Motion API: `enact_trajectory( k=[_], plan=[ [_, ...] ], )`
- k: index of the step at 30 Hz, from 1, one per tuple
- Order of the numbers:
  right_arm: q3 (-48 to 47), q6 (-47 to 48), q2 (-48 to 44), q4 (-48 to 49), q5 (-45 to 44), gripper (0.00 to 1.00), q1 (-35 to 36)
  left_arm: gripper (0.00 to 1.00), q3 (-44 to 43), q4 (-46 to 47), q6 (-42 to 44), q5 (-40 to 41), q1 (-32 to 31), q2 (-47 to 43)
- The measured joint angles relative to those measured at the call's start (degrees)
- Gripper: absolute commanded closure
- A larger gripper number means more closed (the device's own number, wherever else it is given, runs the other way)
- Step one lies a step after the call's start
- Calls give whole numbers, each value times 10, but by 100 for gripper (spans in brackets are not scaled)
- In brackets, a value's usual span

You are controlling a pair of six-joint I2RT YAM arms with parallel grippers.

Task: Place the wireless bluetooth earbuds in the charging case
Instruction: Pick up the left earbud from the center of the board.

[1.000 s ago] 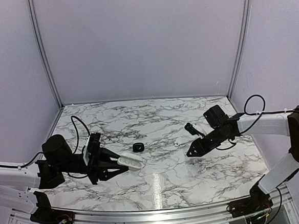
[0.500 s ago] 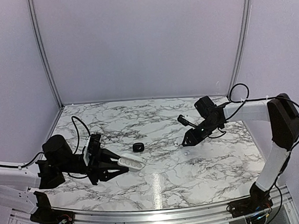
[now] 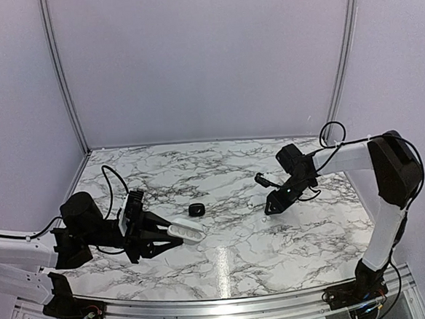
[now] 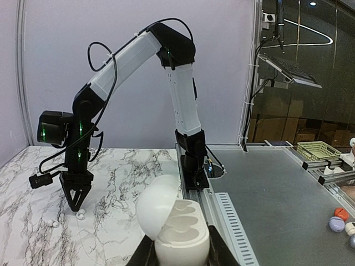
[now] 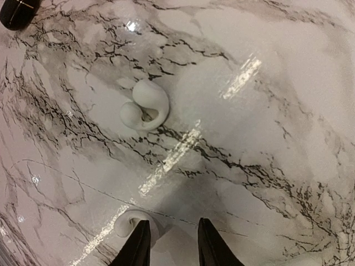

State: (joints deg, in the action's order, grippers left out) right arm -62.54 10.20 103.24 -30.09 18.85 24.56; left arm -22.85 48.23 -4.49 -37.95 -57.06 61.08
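Note:
Two small white hook-shaped earbuds lie on the marble table. One earbud [image 5: 144,105] lies apart, ahead of my right gripper [image 5: 169,244]. The other earbud [image 5: 128,224] touches the outer side of the left finger [image 5: 138,244]. That gripper points down at a slant, open, with bare marble between its jaws [image 3: 268,210]. My left gripper [image 4: 178,252] is shut on the white charging case [image 4: 180,230], whose lid stands open and whose wells are empty. The case [image 3: 187,232] is held high above the table's front left. From the left wrist, both earbuds [image 4: 80,214] show under the right gripper.
A black oval object [image 3: 196,209] lies on the table between the two arms, also at the corner of the right wrist view [image 5: 16,11]. White walls close the back and sides. A metal rail [image 3: 223,305] runs along the near edge.
The right arm has swung in and back, and its gripper has turned to point down at the earbuds with the jaws a little narrower. The left arm and case have not moved.

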Motion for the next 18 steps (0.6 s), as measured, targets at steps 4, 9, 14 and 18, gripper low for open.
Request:
enact_trajectory(
  k=[4, 9, 14, 18],
  plan=[
    [-3, 6, 10, 1, 3, 70, 0, 100, 0, 0, 0, 0, 0, 0],
    [-3, 8, 10, -2, 10, 70, 0, 100, 0, 0, 0, 0, 0, 0],
    [2, 9, 5, -6, 16, 70, 9, 100, 0, 0, 0, 1, 0, 0],
    [9, 9, 0, -11, 17, 71, 20, 100, 0, 0, 0, 2, 0, 0]
  ],
)
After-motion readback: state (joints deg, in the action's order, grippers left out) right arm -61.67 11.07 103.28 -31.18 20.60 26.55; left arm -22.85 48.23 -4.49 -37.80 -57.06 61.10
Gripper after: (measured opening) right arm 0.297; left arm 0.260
